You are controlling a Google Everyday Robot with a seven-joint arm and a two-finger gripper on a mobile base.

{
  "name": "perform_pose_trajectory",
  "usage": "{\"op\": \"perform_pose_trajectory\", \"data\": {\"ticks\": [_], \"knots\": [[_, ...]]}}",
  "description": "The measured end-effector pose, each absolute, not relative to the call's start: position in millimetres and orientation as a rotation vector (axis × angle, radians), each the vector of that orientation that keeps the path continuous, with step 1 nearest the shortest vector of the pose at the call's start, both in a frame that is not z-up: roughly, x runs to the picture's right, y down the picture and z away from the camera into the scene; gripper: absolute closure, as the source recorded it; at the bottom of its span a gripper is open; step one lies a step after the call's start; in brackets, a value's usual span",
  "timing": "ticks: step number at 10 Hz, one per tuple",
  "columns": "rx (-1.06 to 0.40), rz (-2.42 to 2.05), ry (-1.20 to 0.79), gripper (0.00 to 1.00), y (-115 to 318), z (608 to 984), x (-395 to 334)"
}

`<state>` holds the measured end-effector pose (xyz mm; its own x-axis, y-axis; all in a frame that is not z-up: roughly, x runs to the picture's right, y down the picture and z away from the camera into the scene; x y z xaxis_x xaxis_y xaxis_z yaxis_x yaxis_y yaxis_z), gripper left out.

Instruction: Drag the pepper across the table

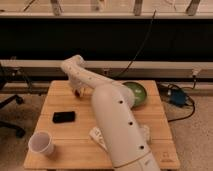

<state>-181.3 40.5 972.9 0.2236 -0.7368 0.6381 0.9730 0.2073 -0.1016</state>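
The light-wood table (pixel 60 160) fills the middle of the camera view. My white arm rises from the near edge, bends at the far left, and drops down to the tabletop. The gripper (pixel 77 92) is at the far left part of the table, low on the surface. A small dark-red bit that looks like the pepper (pixel 75 94) shows right at the gripper's tip; most of it is hidden by the gripper.
A black phone (pixel 64 116) lies left of centre. A white cup (pixel 41 143) stands at the near left corner. A green bowl (pixel 136 93) sits at the far right. A white tube-like bottle (pixel 97 135) lies partly behind my arm. An office chair (pixel 9 112) stands left of the table.
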Motion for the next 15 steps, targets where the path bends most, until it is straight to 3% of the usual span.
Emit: {"op": "perform_pose_trajectory", "data": {"ticks": [15], "knots": [[-0.538,-1.110,-0.479,1.00,39,955,-81]]}}
